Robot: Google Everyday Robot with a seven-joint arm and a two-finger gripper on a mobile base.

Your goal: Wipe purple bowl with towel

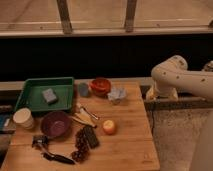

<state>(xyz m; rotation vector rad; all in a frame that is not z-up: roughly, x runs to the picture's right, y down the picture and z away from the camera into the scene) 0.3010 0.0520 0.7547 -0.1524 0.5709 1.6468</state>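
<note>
not to be made out, the claw, state untellable; towel (117, 94) near the arm (175, 75), purple bowl (55, 124) farther off

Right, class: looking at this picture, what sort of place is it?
Probably a lab or test-kitchen workbench: a wooden table laid with the purple bowl, a green tray, utensils and an orange fruit, and a white robot arm beside it. The gripper can't be made out.

Bowl (55, 124) front left, towel (117, 94) behind right, arm (175, 75) right, hand not to be made out
</note>
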